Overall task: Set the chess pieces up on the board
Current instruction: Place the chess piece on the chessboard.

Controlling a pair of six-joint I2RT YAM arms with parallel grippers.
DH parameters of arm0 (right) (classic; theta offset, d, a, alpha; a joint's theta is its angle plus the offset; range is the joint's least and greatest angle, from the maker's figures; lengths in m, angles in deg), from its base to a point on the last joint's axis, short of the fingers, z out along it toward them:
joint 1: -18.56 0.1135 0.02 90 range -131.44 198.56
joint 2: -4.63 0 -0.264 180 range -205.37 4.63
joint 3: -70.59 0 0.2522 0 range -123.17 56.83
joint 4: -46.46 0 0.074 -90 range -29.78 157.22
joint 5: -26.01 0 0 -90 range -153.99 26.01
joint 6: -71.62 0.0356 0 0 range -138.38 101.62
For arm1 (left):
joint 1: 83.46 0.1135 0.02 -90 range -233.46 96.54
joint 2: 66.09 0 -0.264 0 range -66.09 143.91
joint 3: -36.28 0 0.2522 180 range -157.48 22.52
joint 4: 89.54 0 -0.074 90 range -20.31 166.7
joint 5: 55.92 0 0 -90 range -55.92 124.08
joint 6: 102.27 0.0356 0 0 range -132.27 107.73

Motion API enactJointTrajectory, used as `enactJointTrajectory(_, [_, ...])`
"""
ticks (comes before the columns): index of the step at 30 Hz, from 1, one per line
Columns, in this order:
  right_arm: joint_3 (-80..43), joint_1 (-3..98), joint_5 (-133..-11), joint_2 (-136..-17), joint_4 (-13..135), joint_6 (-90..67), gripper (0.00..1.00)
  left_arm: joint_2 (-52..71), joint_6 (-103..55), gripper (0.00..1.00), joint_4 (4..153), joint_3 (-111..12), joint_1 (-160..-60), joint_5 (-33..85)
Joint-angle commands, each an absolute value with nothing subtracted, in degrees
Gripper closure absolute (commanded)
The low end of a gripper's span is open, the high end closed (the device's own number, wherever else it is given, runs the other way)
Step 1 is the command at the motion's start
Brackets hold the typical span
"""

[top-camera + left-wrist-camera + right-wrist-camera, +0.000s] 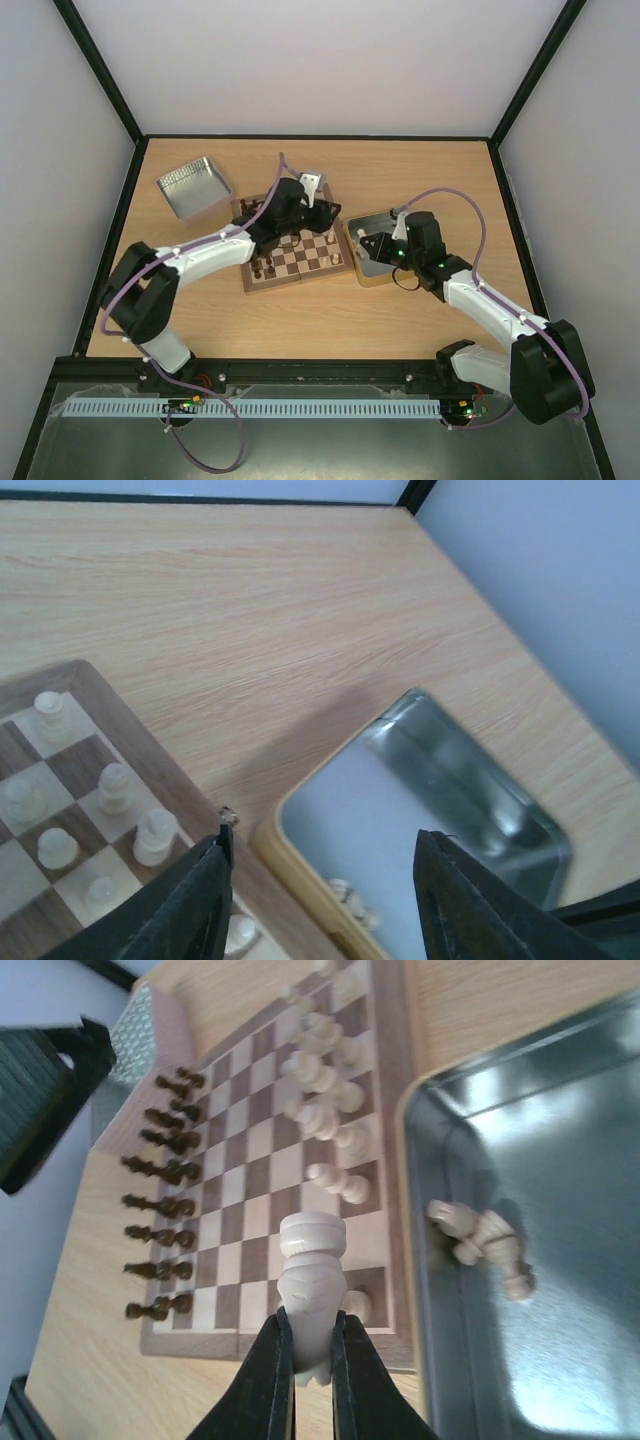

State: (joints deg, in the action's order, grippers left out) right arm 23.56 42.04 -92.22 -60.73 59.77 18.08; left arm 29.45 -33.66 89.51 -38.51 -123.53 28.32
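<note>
- Dark pieces (160,1175) stand along one side of the board (250,1160). Many cream pieces (325,1120) stand on the other side.
- A few more lie in the tin (560,1110) beside the board.
- The right pincer (312,1328) squeezes one cream piece (312,1260) above the board's edge. It lies along the fingers, base pointing away from them, over the board.
- The left pincer (320,875) is open and holds nothing, above the board's edge.

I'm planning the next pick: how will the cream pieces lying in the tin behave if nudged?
They probably roll: the pieces lie on their sides and look round-bodied. The tin is shiny metal, so they likely slide easily too. Being small, they seem light, and a nudge may scatter them.
</note>
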Motion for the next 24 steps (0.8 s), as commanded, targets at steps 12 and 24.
enactJointTrajectory(12, [15.06, 50.74, -111.14, -62.49, 42.65, 8.26, 0.98, 14.18, -51.81, 0.23, 68.3, -41.3, -115.46, -0.37])
enactJointTrajectory(24, [11.45, 51.61, -113.03, -65.04, 44.97, 5.17, 0.98, 13.34, -59.36, 0.63, 71.21, -38.75, -113.78, -11.59])
